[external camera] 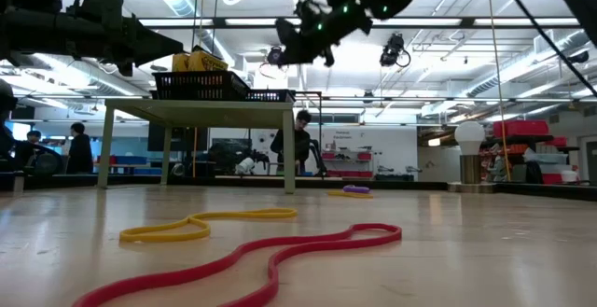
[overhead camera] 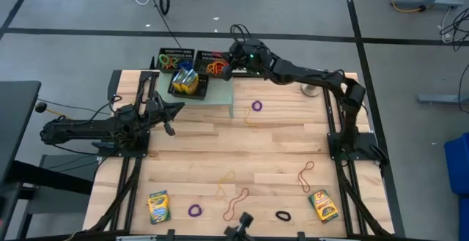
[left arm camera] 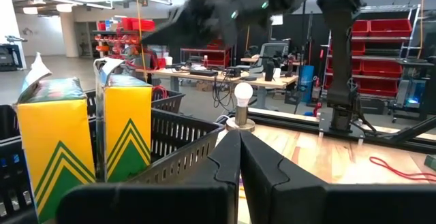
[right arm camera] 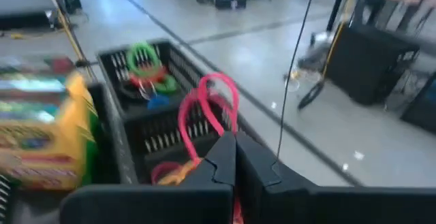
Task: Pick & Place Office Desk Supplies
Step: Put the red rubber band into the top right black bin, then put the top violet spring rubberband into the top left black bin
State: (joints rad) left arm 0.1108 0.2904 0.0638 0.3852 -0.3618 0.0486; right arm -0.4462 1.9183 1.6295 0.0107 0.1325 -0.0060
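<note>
My right gripper (overhead camera: pixel 223 67) hangs over the black mesh trays at the table's far edge, shut on a red rubber band (right arm camera: pixel 208 108). One tray (right arm camera: pixel 146 81) under it holds green and red bands. My left gripper (overhead camera: pixel 173 113) is shut and empty, just near-left of a tray (overhead camera: pixel 189 84) where two yellow-and-green crayon boxes (left arm camera: pixel 126 132) stand upright. Two more crayon boxes (overhead camera: pixel 158 206) (overhead camera: pixel 323 204) lie flat near the table's near edge. Loose bands lie on the wood: purple (overhead camera: pixel 256 105), yellow (overhead camera: pixel 227 179), red (overhead camera: pixel 236 201), black (overhead camera: pixel 283 215). My right gripper pinches the red rubber band at one end of its loop (right arm camera: pixel 219 137) between its two fingers. The fingers slant down from above toward the trays. The rest of the loop reaches out past the fingertips over a tray; whether its far end touches the tray, I cannot tell.
The trays sit on a small raised green-legged platform (overhead camera: pixel 220 94) at the far edge. A grey stand with a white ball top (overhead camera: pixel 311 89) is on the far right. More bands (overhead camera: pixel 305 173) (overhead camera: pixel 195 210) lie near. Bare wood spans the middle of the table.
</note>
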